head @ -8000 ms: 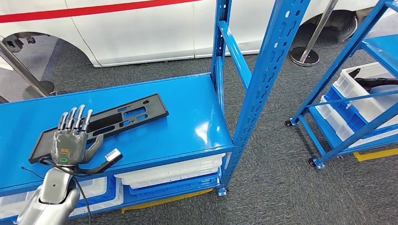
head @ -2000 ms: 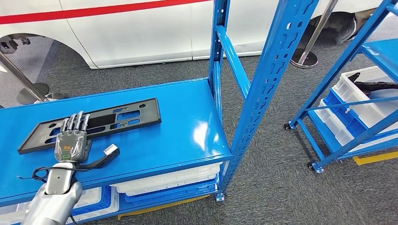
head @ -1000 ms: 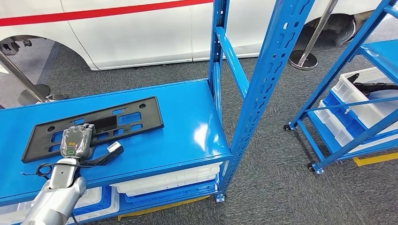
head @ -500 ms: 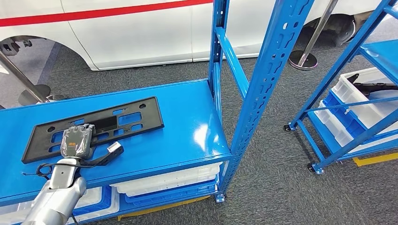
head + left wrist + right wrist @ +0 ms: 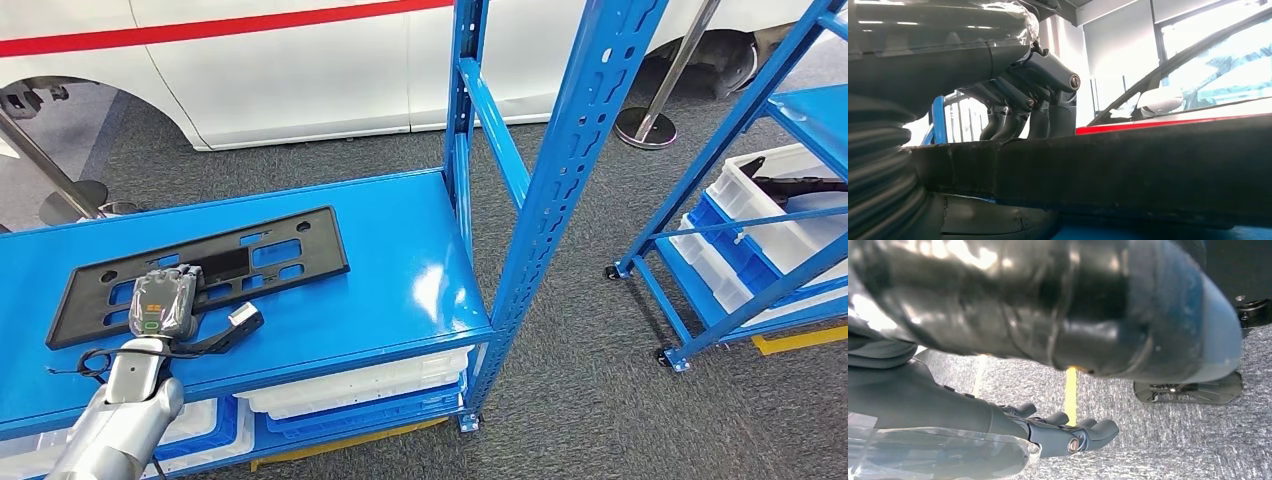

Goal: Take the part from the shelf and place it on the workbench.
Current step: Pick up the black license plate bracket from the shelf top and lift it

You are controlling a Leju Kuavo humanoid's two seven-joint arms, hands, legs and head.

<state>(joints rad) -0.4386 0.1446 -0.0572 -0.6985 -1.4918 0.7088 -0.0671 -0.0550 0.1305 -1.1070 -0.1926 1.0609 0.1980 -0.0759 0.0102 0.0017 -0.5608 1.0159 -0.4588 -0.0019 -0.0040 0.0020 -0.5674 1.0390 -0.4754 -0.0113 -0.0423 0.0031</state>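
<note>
- The left hand (image 5: 162, 303) sits at the near-left of the blue shelf (image 5: 390, 250), palm down on the black part (image 5: 200, 270). In the left wrist view its fingers (image 5: 1048, 95) curl over the top edge of the part (image 5: 1148, 165) while the thumb lies under it, so the hand is clamped on the part.
- The part is a long, flat black panel with cut-outs. It lies on the shelf's top level, running from the left end towards the middle, its far end angled slightly away.
- A small grey-tipped black piece (image 5: 240, 320) shows just beside the hand, towards the shelf's front edge.
- White bins (image 5: 360, 375) sit on the level below.
- A white vehicle with a red stripe (image 5: 250, 60) stands behind the shelf.
- Further right, a second blue rack (image 5: 740, 230) holds white bins with a dark piece inside.
- The right hand (image 5: 1058, 432) hangs above grey carpet with a yellow line (image 5: 1071, 395), its fingers loosely curled and holding nothing.
</note>
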